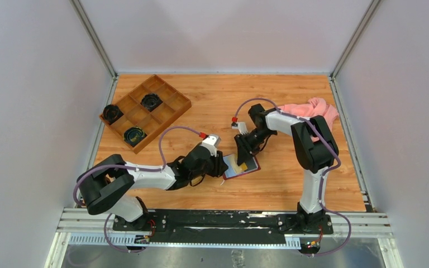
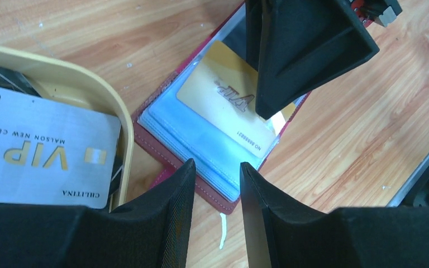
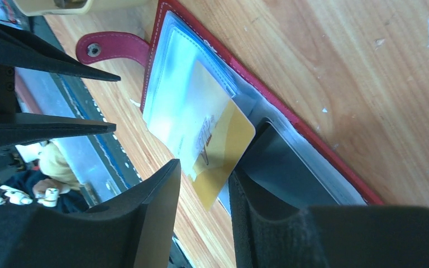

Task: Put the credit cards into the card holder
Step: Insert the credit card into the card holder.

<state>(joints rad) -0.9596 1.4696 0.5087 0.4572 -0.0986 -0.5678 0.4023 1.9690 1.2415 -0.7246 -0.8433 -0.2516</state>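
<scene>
Gold VIP card (image 3: pixel 223 145): thin, light, stiff plastic w/ a slick face. It sits partway in a clear sleeve (image 3: pixel 173 95) of the open red card holder (image 2: pixel 170 144), free end btwn the fingers of the right end effector (image 3: pixel 204 178). Suggested hold: free short edge, pinched across the faces.

Right fingers narrowly apart; contact w/ card cannot be told. Left end effector (image 2: pixel 217 167) apart, empty; holder corner just ahead on the worktop (image 2: pixel 341 139).

Silver VIP card (image 2: pixel 44 148) in oval tray (image 2: pixel 114 111) to its left, partly cut off. Sleeve depth hidden.
</scene>
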